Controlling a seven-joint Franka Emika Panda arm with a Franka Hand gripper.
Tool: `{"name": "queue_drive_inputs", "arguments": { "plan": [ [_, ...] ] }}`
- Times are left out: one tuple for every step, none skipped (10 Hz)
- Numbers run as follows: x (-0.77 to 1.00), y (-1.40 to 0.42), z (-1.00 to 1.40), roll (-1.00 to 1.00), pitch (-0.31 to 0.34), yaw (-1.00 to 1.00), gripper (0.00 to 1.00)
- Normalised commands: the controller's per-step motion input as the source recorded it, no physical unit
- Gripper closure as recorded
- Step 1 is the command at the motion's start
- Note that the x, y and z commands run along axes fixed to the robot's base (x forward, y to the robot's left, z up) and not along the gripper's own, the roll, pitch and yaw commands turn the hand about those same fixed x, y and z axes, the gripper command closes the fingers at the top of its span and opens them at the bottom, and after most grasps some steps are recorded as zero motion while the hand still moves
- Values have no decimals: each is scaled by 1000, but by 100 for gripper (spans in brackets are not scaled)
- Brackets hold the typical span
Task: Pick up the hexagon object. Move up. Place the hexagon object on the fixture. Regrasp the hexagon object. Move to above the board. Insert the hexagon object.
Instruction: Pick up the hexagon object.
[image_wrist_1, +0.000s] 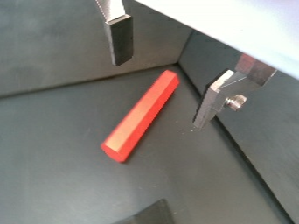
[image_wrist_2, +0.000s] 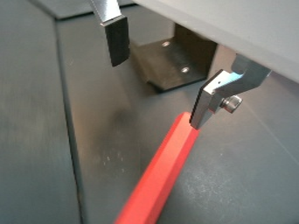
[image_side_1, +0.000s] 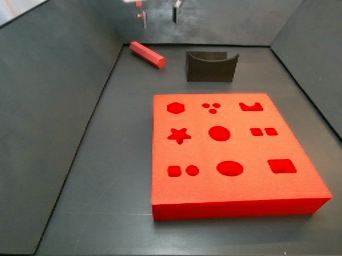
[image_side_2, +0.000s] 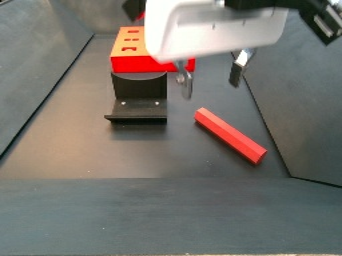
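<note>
Hand (image_wrist_1: 163, 79) hovers spread wide and empty above the hexagon object (image_wrist_1: 140, 115), which lies flat on the floor near the fixture (image_side_1: 210, 66). Risk: bar sits diagonal between fingers (image_wrist_1: 214, 98); an off-centre descent could nudge or skew it.

Setting: robotics lab test cell, not a home or shop. Evidence: a bare dark grey floor (image_side_1: 94, 150) enclosed by plain grey walls (image_side_1: 60, 45) on all sides, no furniture or clutter. On the floor, a machined red board (image_side_1: 234, 150) with cut-out shapes. Just behind the board, the fixture (image_side_1: 211, 66), a dark bracket with visible bolts in a wrist view (image_wrist_2: 176, 61). Beside the fixture lies the hexagon object (image_side_1: 147, 54). Above the hexagon object hangs the gripper (image_side_2: 211, 76), jaws apart, holding nothing.
</note>
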Motion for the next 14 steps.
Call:
{"name": "queue_drive_inputs", "arguments": {
  "plan": [
    [-23,-74,-377,-293,-19,577,0],
    [-3,-154,-243,-317,0,534,0],
    [-134,-60,-420,-307,-66,494,0],
    [-11,0,-697,-196,-43,260,0],
    [0,0,-949,-93,-27,114,0],
    [40,-37,-1000,-9,-29,126,0],
    [3,-94,-1000,0,-61,120,0],
    [0,-91,-1000,0,-99,97,0],
    [0,-29,-989,0,-91,100,0],
    [0,-6,-889,-67,-106,74,0],
    [0,-14,-771,-129,-114,86,0],
    [0,0,-643,-194,-130,89,0],
    [0,3,-391,-346,-140,77,0],
    [0,26,-317,-381,-153,86,0]
  ]
}}
